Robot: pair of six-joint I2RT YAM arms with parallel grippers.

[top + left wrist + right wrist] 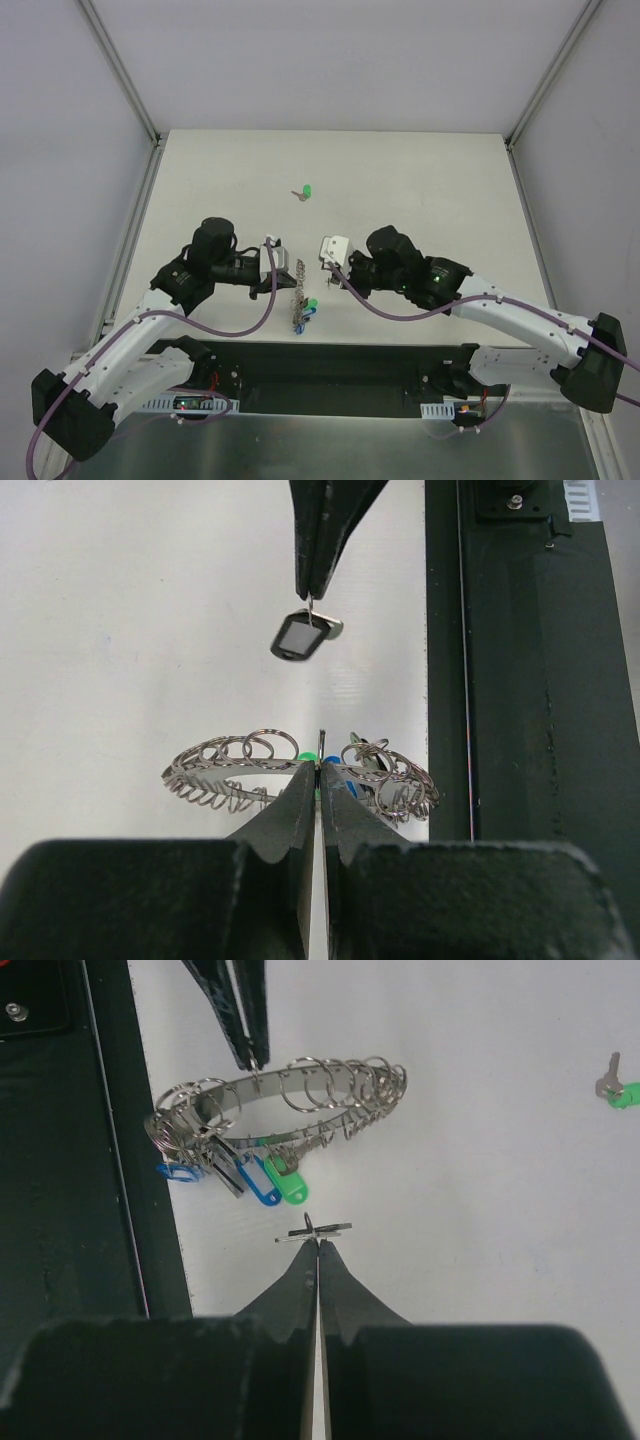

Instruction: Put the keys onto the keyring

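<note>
Alignment is mattering most: the left end effector (320, 764) is pinching the loop-fringed grey metal keyring (262, 1082) upright by the table's (430, 190) six o'clock edge. The right end effector (318, 1242), at its three o'clock, is pinching the tiny black-headed metal key (297, 638), which is needing one loop met squarely.

Shiny metal keyring (285, 1084), matt white table (480, 1180)

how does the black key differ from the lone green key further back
The small black-headed metal key hangs pinched in the right gripper, close to the grey metal keyring. The lone green-headed metal key lies loose on the table, far from it. Neither is on the ring.
</note>
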